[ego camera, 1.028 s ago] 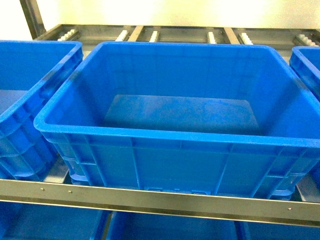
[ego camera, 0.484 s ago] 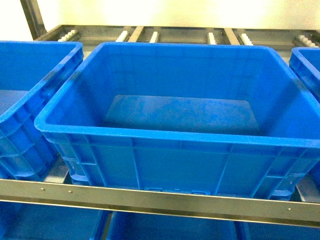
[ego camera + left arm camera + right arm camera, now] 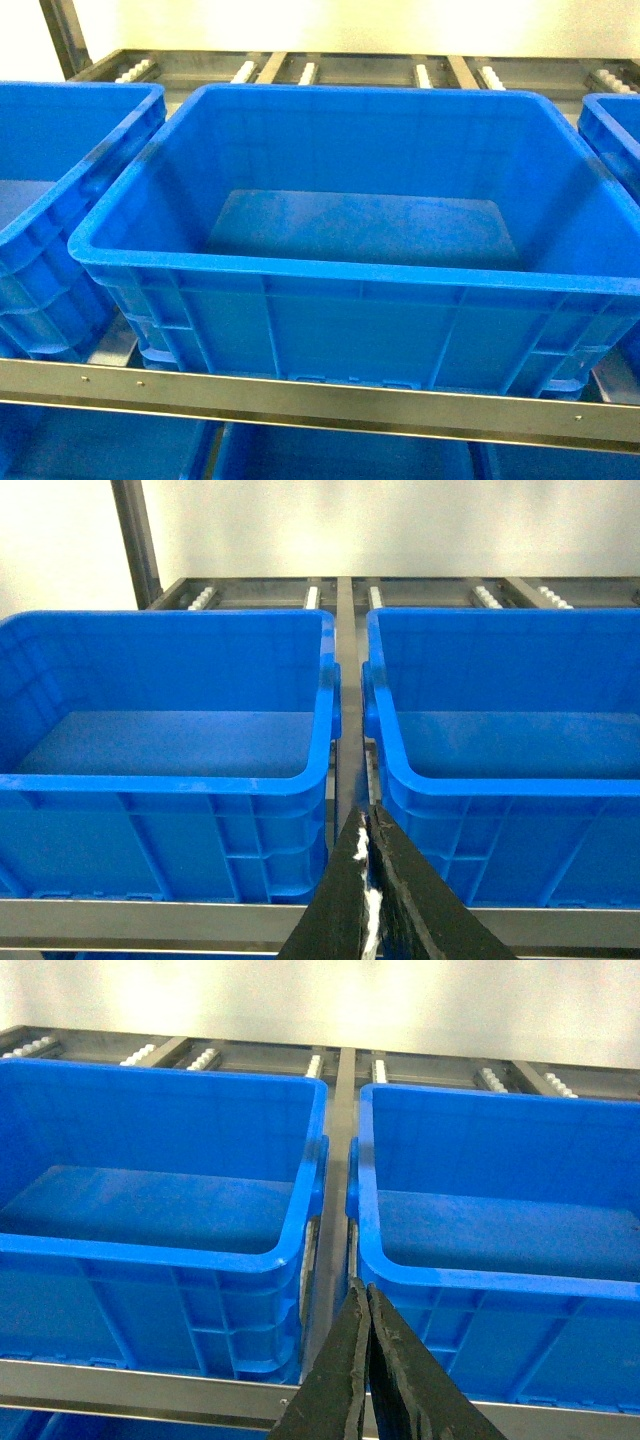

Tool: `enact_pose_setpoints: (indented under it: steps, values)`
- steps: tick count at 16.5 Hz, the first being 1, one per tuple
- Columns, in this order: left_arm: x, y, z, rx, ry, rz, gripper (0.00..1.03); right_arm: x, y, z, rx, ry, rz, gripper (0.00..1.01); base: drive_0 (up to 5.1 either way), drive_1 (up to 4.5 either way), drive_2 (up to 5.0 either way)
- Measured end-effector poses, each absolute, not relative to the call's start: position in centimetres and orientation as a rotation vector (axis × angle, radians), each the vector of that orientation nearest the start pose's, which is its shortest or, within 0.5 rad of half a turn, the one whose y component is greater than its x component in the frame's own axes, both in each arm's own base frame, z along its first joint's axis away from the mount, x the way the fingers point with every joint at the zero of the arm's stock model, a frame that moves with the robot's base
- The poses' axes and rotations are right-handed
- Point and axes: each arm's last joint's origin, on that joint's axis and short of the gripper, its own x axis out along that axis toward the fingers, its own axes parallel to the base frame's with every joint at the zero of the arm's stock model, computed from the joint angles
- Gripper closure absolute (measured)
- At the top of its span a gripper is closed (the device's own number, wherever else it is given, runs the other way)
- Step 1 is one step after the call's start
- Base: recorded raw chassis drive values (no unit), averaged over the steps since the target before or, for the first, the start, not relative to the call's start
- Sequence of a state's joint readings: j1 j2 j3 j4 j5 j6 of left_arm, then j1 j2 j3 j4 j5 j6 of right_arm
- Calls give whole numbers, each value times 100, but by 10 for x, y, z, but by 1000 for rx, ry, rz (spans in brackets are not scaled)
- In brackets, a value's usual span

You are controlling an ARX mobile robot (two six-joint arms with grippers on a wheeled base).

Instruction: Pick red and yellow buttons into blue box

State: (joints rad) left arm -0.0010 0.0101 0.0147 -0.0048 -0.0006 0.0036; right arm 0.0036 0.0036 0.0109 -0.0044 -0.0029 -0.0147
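Straight ahead of me the blue box (image 3: 350, 270) sits on a metal shelf rail (image 3: 320, 400), another blue crate (image 3: 60, 200) just beside it on my left (a third crate's corner (image 3: 612, 125) shows right).

Grey metal rack (image 3: 330, 405) with roller rails (image 3: 305, 72) at the back. Directly on it: the blue box (image 3: 340, 270) at centre, a second blue crate (image 3: 60, 150) just beside it on the left, a third (image 3: 612, 125) at the right edge.
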Motion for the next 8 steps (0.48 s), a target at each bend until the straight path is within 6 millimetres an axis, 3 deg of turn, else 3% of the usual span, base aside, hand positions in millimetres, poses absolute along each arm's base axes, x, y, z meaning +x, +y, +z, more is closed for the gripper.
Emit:
enact_pose_setpoints:
  steps: [3,4,8]
  values:
    - [97,0,167,4,0,0,101,97,0,167,-15,-3,6,99,0,0,0]
    - [97,0,167,3,0,0,72,97,0,167,-15,-3,6,75,0,0,0]
    - [97,0,167,3,0,0,26,97,0,166,-15,-3,6,29,0,0,0]
